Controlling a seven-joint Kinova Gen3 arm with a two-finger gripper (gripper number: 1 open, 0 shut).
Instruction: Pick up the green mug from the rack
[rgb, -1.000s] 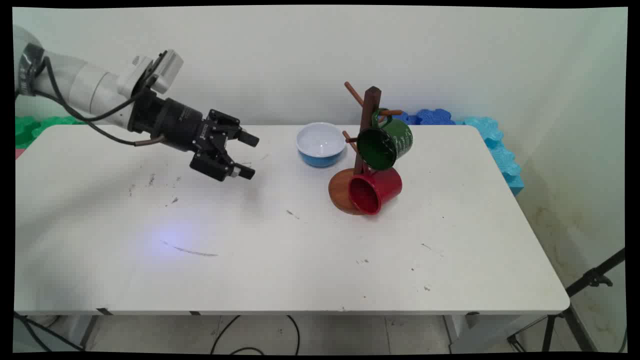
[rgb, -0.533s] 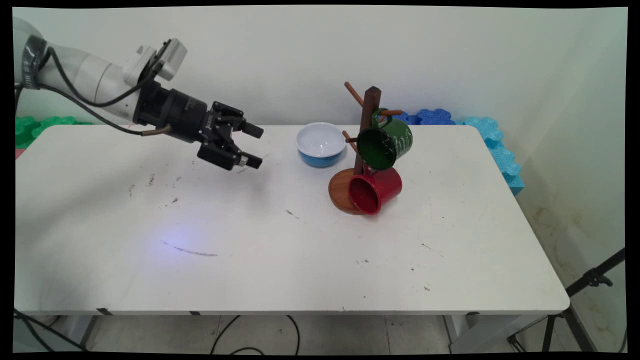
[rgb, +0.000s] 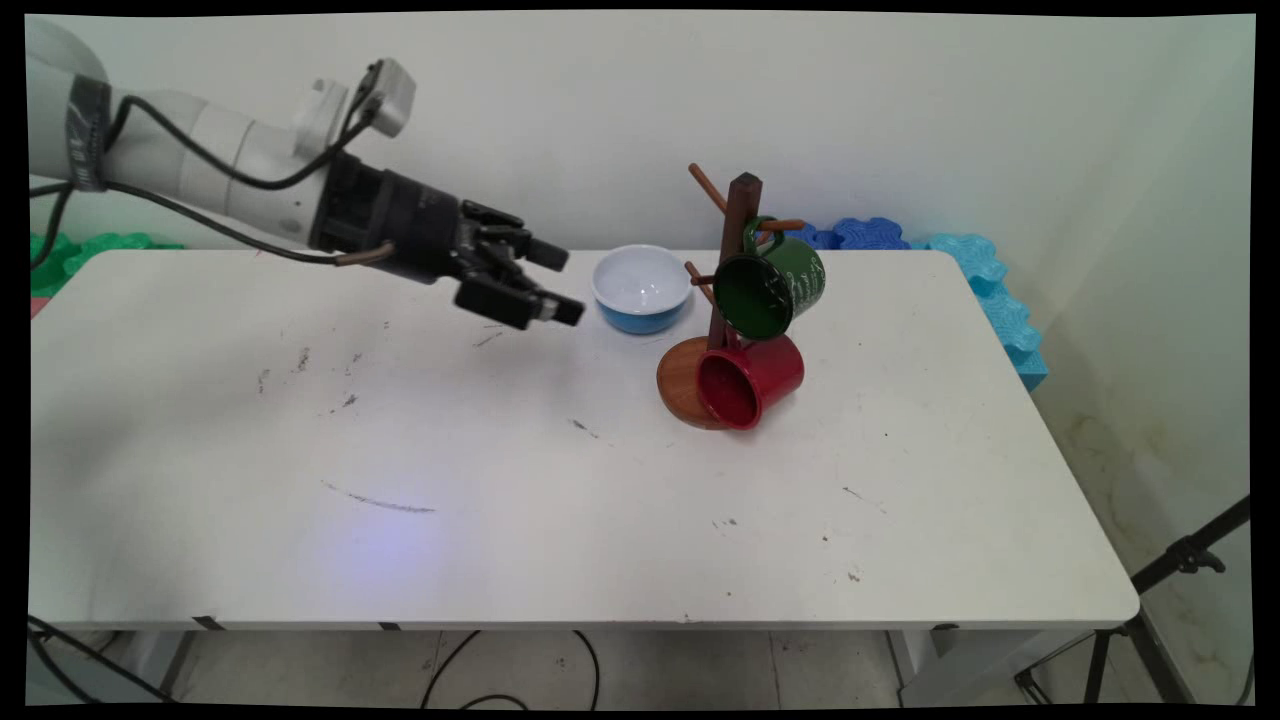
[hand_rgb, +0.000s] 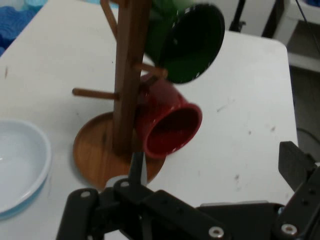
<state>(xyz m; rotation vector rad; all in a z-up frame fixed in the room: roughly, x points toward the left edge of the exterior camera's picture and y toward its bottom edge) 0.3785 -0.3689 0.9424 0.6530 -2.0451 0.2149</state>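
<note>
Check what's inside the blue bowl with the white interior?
Nothing shows inside the blue bowl with the white interior: bare white surface. The near inner wall hides behind its rim; the hand view crops its far side.

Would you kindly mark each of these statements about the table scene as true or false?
1. The green mug hangs on the wooden mug tree. True.
2. The tool holds the red mug. False: it is open and empty, short of the bowl's left side.
3. The blue bowl stands on the table, left of the mug tree. True.
4. The red mug hangs above the green mug. False: the red mug is lower, near the tree's round base.
5. The bowl is full of liquid. False: its white inside looks empty.
</note>
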